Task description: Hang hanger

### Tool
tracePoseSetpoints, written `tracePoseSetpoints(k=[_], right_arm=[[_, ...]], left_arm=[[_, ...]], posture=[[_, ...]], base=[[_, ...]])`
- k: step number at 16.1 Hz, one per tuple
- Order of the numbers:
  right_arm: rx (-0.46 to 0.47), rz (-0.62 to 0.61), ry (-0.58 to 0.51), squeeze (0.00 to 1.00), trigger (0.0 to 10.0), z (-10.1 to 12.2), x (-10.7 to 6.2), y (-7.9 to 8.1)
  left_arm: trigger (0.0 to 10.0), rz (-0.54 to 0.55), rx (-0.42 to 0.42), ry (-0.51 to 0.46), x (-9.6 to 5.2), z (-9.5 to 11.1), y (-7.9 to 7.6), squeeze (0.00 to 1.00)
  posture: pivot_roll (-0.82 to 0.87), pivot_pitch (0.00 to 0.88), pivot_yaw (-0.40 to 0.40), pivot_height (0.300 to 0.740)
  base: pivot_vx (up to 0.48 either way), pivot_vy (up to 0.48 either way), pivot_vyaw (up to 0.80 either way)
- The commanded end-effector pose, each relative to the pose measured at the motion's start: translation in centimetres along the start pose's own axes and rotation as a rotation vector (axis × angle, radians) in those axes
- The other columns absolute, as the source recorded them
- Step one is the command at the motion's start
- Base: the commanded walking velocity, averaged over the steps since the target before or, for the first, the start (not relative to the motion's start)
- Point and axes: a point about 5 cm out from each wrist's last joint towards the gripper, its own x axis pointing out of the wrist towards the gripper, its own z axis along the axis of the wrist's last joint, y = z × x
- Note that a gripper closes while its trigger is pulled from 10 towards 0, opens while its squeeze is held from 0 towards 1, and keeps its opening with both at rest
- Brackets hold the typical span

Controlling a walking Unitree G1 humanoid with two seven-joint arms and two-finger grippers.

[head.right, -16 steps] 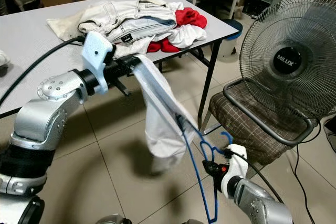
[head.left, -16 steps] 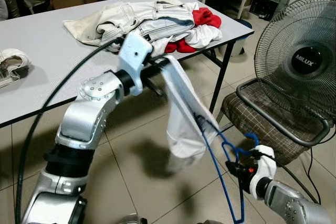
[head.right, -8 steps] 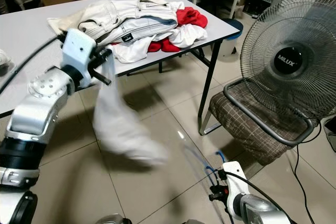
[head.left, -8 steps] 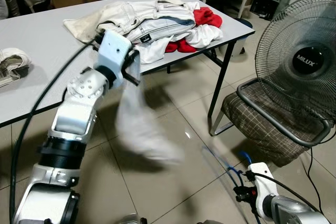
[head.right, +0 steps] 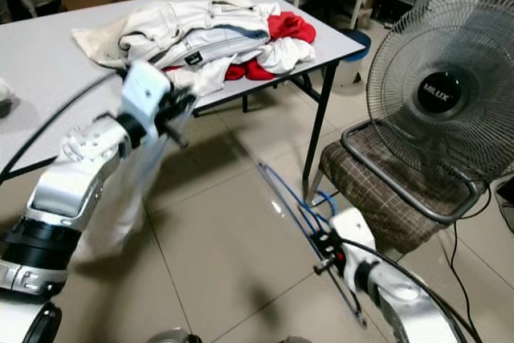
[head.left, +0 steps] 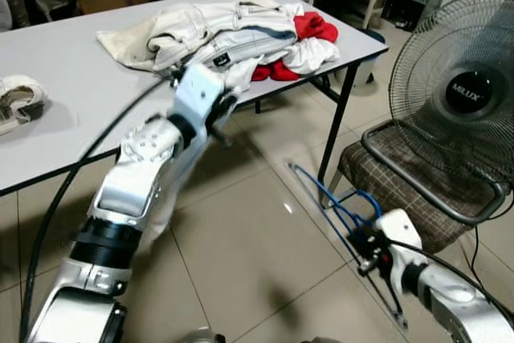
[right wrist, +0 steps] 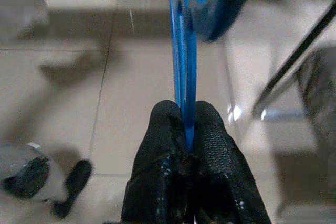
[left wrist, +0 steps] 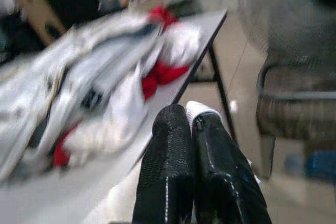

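- gripping a blue hanger, the right gripper has both fingers clamped tight, low by the chair.
- left gripper pinches white cloth beside the table.

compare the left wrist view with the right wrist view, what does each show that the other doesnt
Left wrist view alone: the left hand with its black fingers shut on a piece of white cloth, and behind it the grey table edge carrying a blurred heap of white and red clothes.

Right wrist view alone: the right hand shut on the thin blue wire hanger, over beige floor tiles.

Both share: two black fingers pressed together around something thin, and a patch of the checked chair cushion at the side.
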Motion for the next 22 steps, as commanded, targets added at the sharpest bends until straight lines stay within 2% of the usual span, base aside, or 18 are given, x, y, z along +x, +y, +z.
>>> tracePoseSetpoints(k=[1, 4, 5, 6, 7, 8, 9, 13, 15, 18, 22], right_arm=[[-0.061, 0.008, -0.051, 0.00, 10.0, 1.2, -0.2, 0.2], [-0.061, 0.068, -0.104, 0.00, 10.0, 2.6, -0.5, 2.0], [-0.063, 0.076, -0.096, 0.00, 10.0, 2.5, -0.5, 2.2], [-0.079, 0.070, -0.058, 0.00, 10.0, 2.0, -0.3, 2.6], [-0.103, 0.064, -0.034, 0.00, 10.0, 1.6, -0.2, 2.9], [-0.123, 0.051, -0.014, 0.00, 10.0, 1.3, 0.1, 3.3], [-0.136, 0.035, -0.006, 0.00, 10.0, 1.3, 0.3, 3.4], [-0.062, -0.016, -0.026, 0.00, 10.0, 1.3, 0.8, 3.5], [-0.008, -0.118, -0.014, 0.00, 10.0, 0.5, 1.3, 3.0], [-0.013, -0.106, -0.055, 0.00, 10.0, 1.0, 1.9, 2.9], [0.044, -0.103, -0.031, 0.00, 10.0, 0.3, 2.0, 2.8]], left_arm=[[0.0, 0.036, -0.023, 0.038, -0.2, -1.3, 0.1, 0.00], [0.0, 0.134, -0.202, 0.103, -1.2, -3.9, -0.4, 0.00], [0.0, 0.145, -0.213, 0.118, -1.4, -4.3, -0.5, 0.00], [0.7, 0.157, -0.210, 0.133, -2.1, -5.6, -1.2, 0.00], [10.0, 0.165, -0.249, 0.144, -2.8, -6.6, -1.9, 0.00], [10.0, 0.145, -0.291, 0.132, -3.6, -7.4, -3.0, 0.00], [10.0, 0.129, -0.287, 0.124, -4.3, -7.9, -3.8, 0.00], [10.0, 0.111, -0.292, 0.162, -6.7, -9.7, -5.7, 0.00], [10.0, 0.131, -0.296, 0.224, -8.1, -10.7, -6.2, 0.00], [10.0, 0.180, -0.342, 0.226, -9.1, -11.3, -5.9, 0.00], [10.0, 0.148, -0.344, 0.225, -9.3, -11.4, -6.7, 0.00]], posture=[[-0.07, 0.003, 0.025, 0.740], [-0.07, 0.000, 0.028, 0.740], [-0.07, 0.000, 0.028, 0.740], [-0.08, 0.000, 0.029, 0.740], [-0.08, 0.000, 0.029, 0.740], [-0.08, 0.000, 0.031, 0.740], [-0.07, 0.000, 0.028, 0.740], [-0.06, 0.000, 0.007, 0.740], [-0.03, 0.000, -0.032, 0.740], [-0.01, 0.000, -0.054, 0.740], [-0.03, 0.000, -0.059, 0.740]], base=[[0.000, 0.000, 0.00], [0.000, 0.000, 0.00], [0.000, 0.000, 0.00], [0.000, 0.000, 0.00], [0.000, 0.000, 0.00], [0.000, 0.000, 0.80], [0.000, 0.000, 0.80], [0.000, 0.000, 0.80], [0.000, 0.000, 0.80], [0.000, 0.000, 0.80], [0.000, 0.000, 0.80]])
